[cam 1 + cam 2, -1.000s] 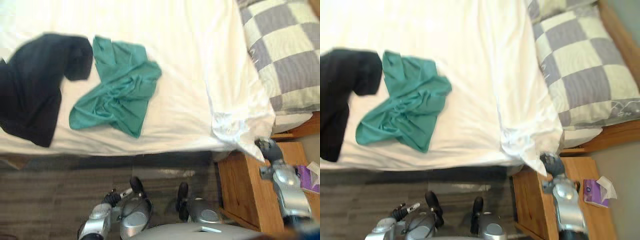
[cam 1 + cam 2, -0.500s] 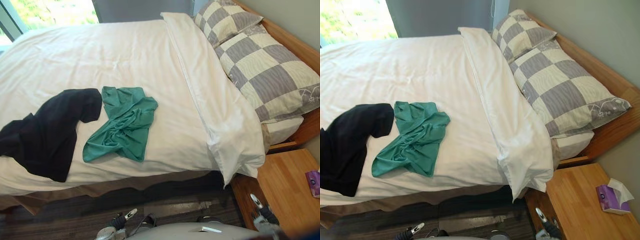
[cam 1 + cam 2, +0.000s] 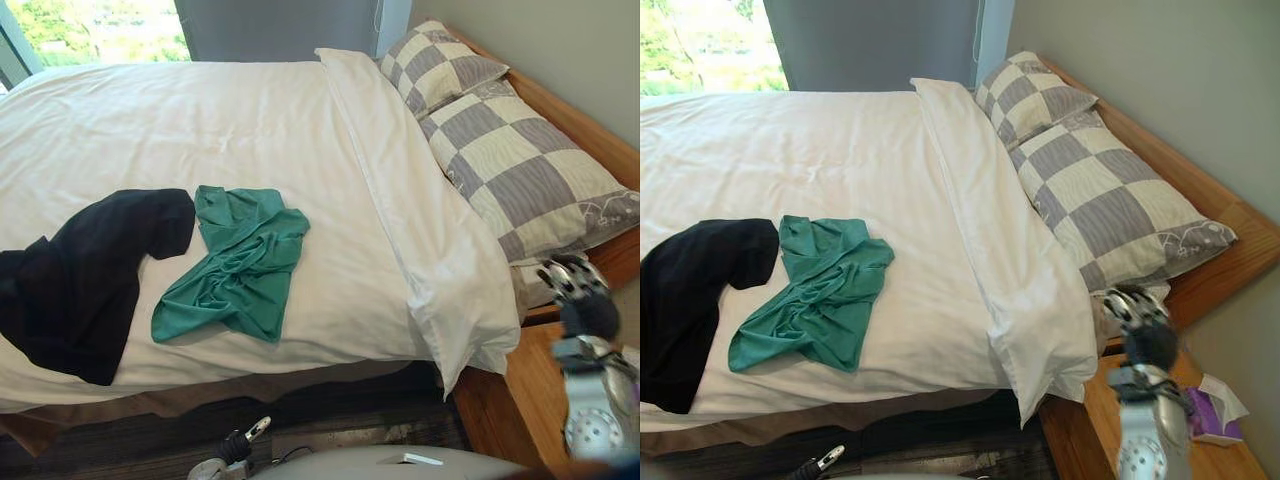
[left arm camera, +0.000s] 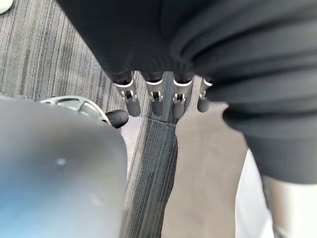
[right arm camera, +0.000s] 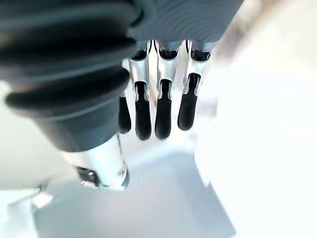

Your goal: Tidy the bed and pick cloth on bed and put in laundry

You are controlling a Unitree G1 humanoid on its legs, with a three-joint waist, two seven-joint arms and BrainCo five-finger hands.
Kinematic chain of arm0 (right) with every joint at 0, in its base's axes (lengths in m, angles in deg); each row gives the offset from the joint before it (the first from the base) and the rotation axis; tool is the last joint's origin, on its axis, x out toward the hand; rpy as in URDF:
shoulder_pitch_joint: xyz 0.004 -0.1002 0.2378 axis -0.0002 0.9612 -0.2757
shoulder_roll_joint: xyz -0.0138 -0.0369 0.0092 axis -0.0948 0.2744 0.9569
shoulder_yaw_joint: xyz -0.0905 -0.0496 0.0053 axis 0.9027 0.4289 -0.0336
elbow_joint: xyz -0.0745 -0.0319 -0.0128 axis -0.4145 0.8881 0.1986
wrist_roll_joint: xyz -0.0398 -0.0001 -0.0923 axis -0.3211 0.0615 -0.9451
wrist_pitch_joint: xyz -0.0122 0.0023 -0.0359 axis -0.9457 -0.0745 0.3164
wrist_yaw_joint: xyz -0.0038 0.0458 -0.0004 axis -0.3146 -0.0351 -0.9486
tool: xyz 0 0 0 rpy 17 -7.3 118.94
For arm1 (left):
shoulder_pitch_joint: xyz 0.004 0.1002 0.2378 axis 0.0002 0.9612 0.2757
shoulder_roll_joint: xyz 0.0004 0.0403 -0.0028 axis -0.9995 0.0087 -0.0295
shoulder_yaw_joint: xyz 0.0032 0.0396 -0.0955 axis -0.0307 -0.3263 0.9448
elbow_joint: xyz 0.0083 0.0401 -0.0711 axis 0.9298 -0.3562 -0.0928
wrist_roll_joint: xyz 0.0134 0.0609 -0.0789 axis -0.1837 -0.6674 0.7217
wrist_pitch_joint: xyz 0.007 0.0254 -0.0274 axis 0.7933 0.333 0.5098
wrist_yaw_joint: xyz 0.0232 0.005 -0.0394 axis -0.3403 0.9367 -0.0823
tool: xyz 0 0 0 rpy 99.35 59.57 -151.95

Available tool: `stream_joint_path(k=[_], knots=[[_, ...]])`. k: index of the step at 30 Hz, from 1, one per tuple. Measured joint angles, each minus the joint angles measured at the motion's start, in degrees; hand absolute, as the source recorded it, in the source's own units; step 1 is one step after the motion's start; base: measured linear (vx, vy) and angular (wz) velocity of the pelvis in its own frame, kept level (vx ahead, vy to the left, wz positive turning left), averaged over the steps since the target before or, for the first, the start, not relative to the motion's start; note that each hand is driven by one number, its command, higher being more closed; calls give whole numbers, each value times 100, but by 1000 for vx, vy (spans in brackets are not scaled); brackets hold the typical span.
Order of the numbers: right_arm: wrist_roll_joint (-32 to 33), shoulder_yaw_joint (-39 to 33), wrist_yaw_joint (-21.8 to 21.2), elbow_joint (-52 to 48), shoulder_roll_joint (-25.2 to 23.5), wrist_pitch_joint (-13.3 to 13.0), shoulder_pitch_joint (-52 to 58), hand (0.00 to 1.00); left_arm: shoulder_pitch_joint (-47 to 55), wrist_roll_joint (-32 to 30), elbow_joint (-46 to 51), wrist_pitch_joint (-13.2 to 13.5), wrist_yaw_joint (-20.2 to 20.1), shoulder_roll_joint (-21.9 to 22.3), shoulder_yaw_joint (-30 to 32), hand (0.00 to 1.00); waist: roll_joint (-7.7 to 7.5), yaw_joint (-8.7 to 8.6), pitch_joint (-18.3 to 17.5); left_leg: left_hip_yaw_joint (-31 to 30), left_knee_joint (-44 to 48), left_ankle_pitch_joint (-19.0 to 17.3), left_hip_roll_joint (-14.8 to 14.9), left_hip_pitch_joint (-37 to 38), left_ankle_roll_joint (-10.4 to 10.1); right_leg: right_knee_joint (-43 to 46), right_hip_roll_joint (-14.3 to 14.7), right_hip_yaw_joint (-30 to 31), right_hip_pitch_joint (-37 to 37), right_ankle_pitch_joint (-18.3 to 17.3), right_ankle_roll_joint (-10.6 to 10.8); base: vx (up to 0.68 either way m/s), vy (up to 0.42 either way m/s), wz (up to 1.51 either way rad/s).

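Right hand (image 3: 582, 302), fingers half curled, beside duvet (image 3: 440, 290) corner; green cloth (image 3: 240, 265) on duvet.

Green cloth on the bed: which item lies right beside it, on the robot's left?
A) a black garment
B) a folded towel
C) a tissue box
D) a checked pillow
A: the black garment lies next to the green cloth on its left side, both on the white duvet.
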Motion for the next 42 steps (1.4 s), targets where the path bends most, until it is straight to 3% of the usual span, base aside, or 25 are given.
stream_joint_path(k=[1,2,3,4,7,9,12,16,22,26,28,31,37,39,40,42], knots=[[99,90,96,5,4,-10,-142,100,-10,-1,-22,-5,15,-7,-62,0,24,5,16,-52,0,8,-13,-13,12,32,-14,-22,-7,0,0,-12,14,16],[225,199,216,65,16,-51,-402,100,-42,0,-87,-8,81,-29,-200,0,153,0,93,-127,0,1,-33,-52,22,88,-41,-49,-51,-9,-8,-41,28,11],[403,315,394,213,94,-190,-749,100,-133,19,-139,-28,179,-62,-358,0,119,14,131,-130,9,-2,-63,-178,33,207,-83,-50,-232,-34,-10,-68,45,10],[503,357,528,286,160,-277,-1046,100,-233,38,-164,-67,237,-76,-449,0,241,31,247,-144,32,7,-84,-317,44,328,-119,-50,-415,-61,-20,-75,44,14],[958,306,1101,498,832,-712,-2862,100,-942,325,-178,-89,486,-108,-844,0,414,2,1030,-296,489,-2,-127,-1197,165,981,-348,-51,-1346,-280,-32,-208,10,37],[1426,42,1460,567,1346,-1017,-4189,100,-1421,717,-182,77,662,31,-1072,0,608,80,1709,-346,884,47,-71,-1867,233,1398,-450,-31,-2044,-278,-67,-161,-1,27],[2054,46,1555,560,1564,-1464,-4954,100,-1807,1126,-232,340,743,-4,-1141,0,717,234,2072,-442,1575,-37,160,-2750,382,1879,-481,-6,-2862,-372,-181,-100,-53,15],[2396,64,1602,436,1699,-1852,-5607,100,-2327,1465,-220,483,870,-53,-1190,0,799,268,2552,-633,2245,-127,350,-3599,519,2518,-517,21,-3700,-529,-285,-54,-57,7],[2673,267,1887,348,1716,-2335,-5801,100,-2656,1638,-111,484,913,-62,-1140,0,846,310,2683,-876,2760,-157,508,-4604,546,3191,-546,-13,-4725,-762,-444,-45,-48,15],[3024,252,2007,1192,1149,-2727,-5786,100,-2947,1890,-65,491,1096,-51,-784,0,841,332,2699,-1048,3537,-403,821,-5278,547,3758,-510,-6,-5284,-980,-562,-50,-66,3],[3293,241,1838,1541,895,-2839,-5777,100,-2974,1889,-66,493,1177,-40,-667,0,842,344,2700,-1047,3843,-535,944,-5413,539,3973,-496,51,-5435,-1058,-604,-53,-78,-15],[3697,254,1163,1659,642,-2932,-5739,100,-3061,1892,-148,491,1361,-15,-442,0,841,319,2699,-1053,4130,-688,1087,-5555,536,4190,-460,108,-5581,-1130,-628,-45,-70,-14],[4377,179,-268,2036,360,-2913,-5552,100,-3249,1975,-301,407,1636,5,-286,0,777,306,2684,-1041,4108,-705,1099,-5516,506,4114,-402,162,-5531,-1124,-580,-9,-69,-3],[4379,228,-747,2110,156,-2847,-5298,100,-3265,2115,-342,364,1782,-2,-200,0,703,291,2696,-995,4105,-706,1122,-5372,517,4034,-357,197,-5405,-1070,-594,57,-65,-18],[4380,295,-1049,2168,-31,-2809,-5036,100,-3260,2126,-354,326,1866,-23,-125,0,595,299,2677,-893,4094,-718,1150,-5220,510,3986,-322,274,-5314,-1056,-593,96,-79,-29],[4379,422,-1459,2182,-293,-2769,-4467,100,-3252,2126,-355,257,1970,-28,-112,0,569,272,2670,-865,4062,-762,1170,-5003,483,3873,-287,270,-5082,-1039,-587,86,-58,-21]])
